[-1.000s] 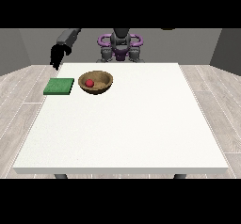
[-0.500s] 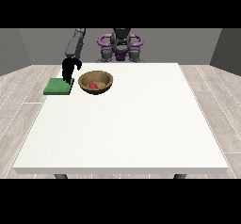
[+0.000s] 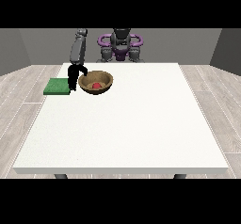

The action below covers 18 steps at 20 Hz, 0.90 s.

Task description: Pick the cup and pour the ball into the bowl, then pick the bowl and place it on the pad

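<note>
the bowl (image 3: 96,83) at upper left is looking like brown wood; the green pad (image 3: 57,86) beside it is appearing matt, and the white table (image 3: 127,124) smooth and faintly speckled.

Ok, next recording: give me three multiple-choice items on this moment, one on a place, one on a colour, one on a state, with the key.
1. Where does the green pad lie?
A. At the table's near edge
B. On the side of the wooden bowl towards the view's left
C. Under the bowl

2. What colour is the ball?
A. Red
B. Blue
C. Yellow

3. Where is the bowl now?
A. On the pad
B. Lifted in the air
C. On the white table

Key: 1 B, the pad sits beyond the robot hand at the view's left, which is between pad and bowl. 2 A, a red ball shows inside the bowl. 3 C, the bowl rests on the table beside the pad.
</note>
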{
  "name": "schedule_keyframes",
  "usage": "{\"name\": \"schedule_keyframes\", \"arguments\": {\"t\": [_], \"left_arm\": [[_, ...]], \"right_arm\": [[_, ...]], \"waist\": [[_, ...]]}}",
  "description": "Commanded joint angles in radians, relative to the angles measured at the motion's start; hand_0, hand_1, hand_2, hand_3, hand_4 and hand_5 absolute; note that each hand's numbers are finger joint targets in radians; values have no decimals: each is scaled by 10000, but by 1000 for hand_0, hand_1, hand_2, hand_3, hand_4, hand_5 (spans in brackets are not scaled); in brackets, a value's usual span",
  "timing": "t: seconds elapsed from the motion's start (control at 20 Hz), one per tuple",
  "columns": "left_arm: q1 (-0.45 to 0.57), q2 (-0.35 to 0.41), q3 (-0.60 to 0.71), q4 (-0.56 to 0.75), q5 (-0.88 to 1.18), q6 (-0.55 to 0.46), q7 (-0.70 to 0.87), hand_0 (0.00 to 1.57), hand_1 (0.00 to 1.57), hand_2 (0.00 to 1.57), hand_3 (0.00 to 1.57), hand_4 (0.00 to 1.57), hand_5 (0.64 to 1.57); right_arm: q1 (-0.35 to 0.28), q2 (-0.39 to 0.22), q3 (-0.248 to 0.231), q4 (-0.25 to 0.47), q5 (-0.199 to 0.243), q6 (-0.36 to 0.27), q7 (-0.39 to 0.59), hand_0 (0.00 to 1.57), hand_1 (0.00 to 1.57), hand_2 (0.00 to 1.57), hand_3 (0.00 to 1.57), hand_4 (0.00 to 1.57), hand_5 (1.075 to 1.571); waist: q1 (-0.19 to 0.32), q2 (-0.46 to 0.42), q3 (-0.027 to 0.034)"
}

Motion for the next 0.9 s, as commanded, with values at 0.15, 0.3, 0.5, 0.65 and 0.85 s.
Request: {"name": "schedule_keyframes", "arguments": {"t": [0.15,0.3,0.5,0.65,0.85], "left_arm": [[428,212,92,-1020,507,-123,111,0,0,0,0,1017,1536],[435,314,94,-1091,588,-202,101,0,0,0,0,1014,1542],[352,531,164,-1042,516,-70,139,0,0,0,0,1020,1538],[516,591,331,-911,990,-486,106,0,0,0,0,1022,1537],[793,924,658,-920,1236,-490,69,0,0,0,0,1022,1543]], "right_arm": [[-602,-810,-472,1567,-237,708,-1075,0,0,0,0,476,1548],[-827,-677,-414,1405,-196,273,-1002,0,0,0,0,447,1544],[-495,88,125,1109,158,-34,-1205,0,0,0,0,430,1546],[-1070,321,-25,1145,-5,-586,-1053,0,0,0,0,463,1550],[-1341,-63,-93,1677,-30,-481,-1085,0,0,0,0,498,1556]], "waist": [[287,758,6],[303,842,5],[94,805,1],[342,802,1],[121,912,1]]}}
